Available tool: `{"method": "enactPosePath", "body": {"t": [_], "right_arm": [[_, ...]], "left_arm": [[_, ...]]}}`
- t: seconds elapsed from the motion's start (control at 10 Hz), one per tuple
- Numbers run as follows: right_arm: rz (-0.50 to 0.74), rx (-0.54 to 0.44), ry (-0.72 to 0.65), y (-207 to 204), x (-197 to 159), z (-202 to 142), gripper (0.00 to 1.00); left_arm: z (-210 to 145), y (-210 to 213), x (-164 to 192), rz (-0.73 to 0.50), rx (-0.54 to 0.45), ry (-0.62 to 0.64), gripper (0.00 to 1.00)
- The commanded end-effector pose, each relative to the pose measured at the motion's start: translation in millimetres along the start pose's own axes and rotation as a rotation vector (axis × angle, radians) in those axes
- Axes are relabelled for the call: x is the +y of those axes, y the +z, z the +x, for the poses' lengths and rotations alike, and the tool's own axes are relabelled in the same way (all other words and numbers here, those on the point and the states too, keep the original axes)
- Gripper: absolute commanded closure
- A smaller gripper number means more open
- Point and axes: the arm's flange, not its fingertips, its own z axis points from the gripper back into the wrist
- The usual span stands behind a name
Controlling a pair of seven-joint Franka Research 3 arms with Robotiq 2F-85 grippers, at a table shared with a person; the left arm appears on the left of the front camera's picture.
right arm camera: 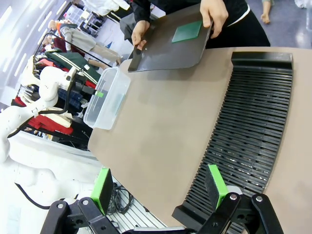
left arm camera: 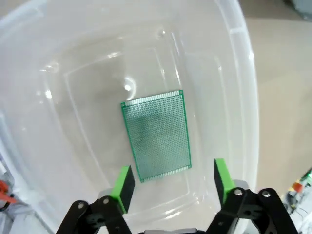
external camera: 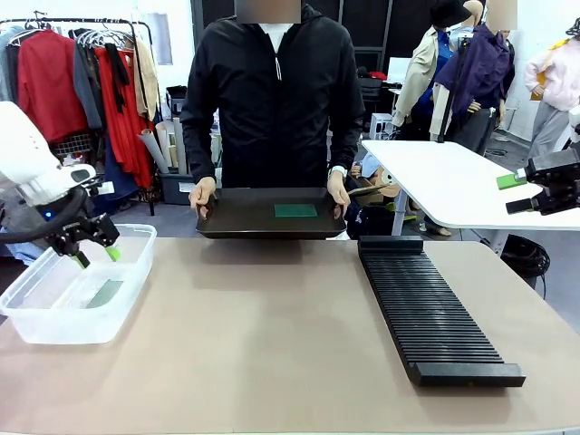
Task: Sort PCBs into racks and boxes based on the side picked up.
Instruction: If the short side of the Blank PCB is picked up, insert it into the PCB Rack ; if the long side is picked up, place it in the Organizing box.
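Note:
One PCB [left arm camera: 157,135] lies flat, patterned face up, on the bottom of the clear box [left arm camera: 239,73]. My left gripper [left arm camera: 171,179] hangs open just above it, and the board is free of both green pads [left arm camera: 124,181]. In the front view the left gripper [external camera: 98,257] hovers over the box [external camera: 127,299] at the table's left end, with the PCB [external camera: 106,293] inside. A second PCB [external camera: 295,210] lies on a smooth black tray [external camera: 236,222] that the person holds at the far edge. The long black rack [external camera: 426,308] lies on the right. My right gripper [external camera: 518,193] is raised at the right, open and empty.
The right wrist view looks down past the open right gripper [right arm camera: 158,187] at the rack [right arm camera: 253,126], the tray [right arm camera: 165,44] in the person's hands and the box [right arm camera: 107,97]. Bare tan tabletop [external camera: 263,335] stretches between box and rack. A white side table [external camera: 453,181] stands beyond the right end.

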Motion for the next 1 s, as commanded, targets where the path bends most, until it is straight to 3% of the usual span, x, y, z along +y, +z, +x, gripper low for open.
{"method": "enactPosePath", "body": {"t": [0.0,0.9], "right_arm": [[0.004,-0.004,-0.002,-0.2,1.7,0.7,0.00],[0.004,-0.004,-0.002,-0.2,1.7,0.7,0.00]], "left_arm": [[-2.9,16.4,-18.5,0.067,0.012,0.005,0.00],[-0.9,30.8,-31.6,0.078,-0.006,-0.018,0.00]]}}
